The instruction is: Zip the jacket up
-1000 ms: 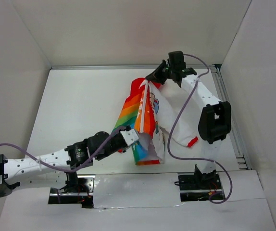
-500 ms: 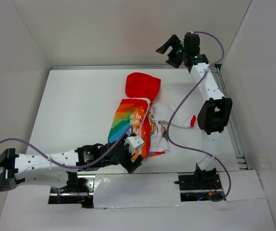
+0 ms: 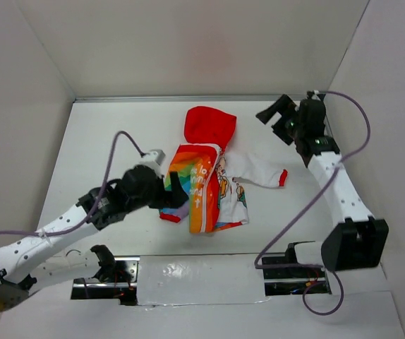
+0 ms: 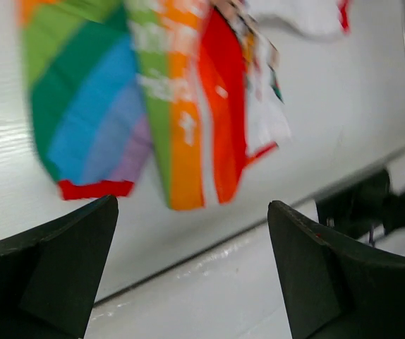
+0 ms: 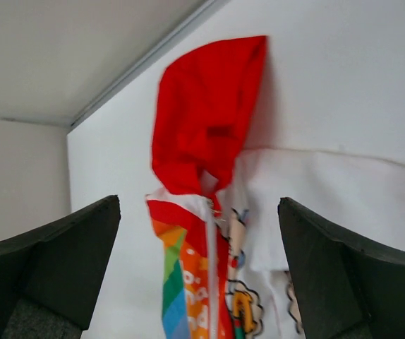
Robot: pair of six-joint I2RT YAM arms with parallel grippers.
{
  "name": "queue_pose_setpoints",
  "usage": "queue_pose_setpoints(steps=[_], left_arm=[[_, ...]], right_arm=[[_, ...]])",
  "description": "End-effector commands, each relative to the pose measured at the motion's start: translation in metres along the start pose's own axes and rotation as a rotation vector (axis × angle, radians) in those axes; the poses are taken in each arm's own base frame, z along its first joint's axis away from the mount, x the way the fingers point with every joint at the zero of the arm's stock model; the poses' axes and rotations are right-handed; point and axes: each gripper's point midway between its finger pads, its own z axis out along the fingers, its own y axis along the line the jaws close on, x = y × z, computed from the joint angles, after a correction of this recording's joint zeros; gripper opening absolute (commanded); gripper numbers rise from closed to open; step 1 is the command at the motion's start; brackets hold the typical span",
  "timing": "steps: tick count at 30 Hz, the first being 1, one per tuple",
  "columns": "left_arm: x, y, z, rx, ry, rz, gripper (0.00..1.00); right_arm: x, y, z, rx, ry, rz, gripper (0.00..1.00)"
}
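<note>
The jacket [image 3: 204, 185] lies on the white table, red hood [image 3: 209, 126] toward the back, rainbow-striped front facing up, and a white sleeve with a red cuff [image 3: 281, 178] stretched to the right. My left gripper [image 3: 175, 192] hovers over the jacket's left edge, open, nothing between its fingers [image 4: 54, 268]; its wrist view shows the rainbow panel [image 4: 89, 106] and hem ahead. My right gripper [image 3: 276, 121] hangs open to the right of the hood, apart from it. Its wrist view looks down at the hood [image 5: 206, 120] and the white zipper line [image 5: 210, 275].
White walls close in the table on three sides, with a metal rail [image 3: 333, 152] along the back and right. Purple cables loop off both arms. The arm base mounts [image 3: 291, 268] sit at the near edge.
A second ago both grippers held the jacket lifted and stretched. Both have opened and let go; the jacket dropped flat. The left arm swung back and left, the right gripper moved right.
</note>
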Motion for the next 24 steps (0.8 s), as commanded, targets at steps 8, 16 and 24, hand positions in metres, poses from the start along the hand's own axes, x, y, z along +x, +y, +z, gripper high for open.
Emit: queue_pose_setpoints(steps=[8,16,24], left_arm=[[-0.053,0.056,-0.036,-0.069,-0.117,-0.269,0.99],[-0.051,0.046,-0.049,-0.011,-0.155,-0.235,0.99],[-0.041,0.050,-0.040,-0.053,-0.121,-0.230,0.99]], right_arm=[[0.034,-0.096,-0.096,0.275,-0.212,0.058,1.00],[0.021,-0.093,-0.159,0.229,-0.405,0.034,1.00],[0.025,-0.089,-0.164,0.194,-0.401,0.030,1.00]])
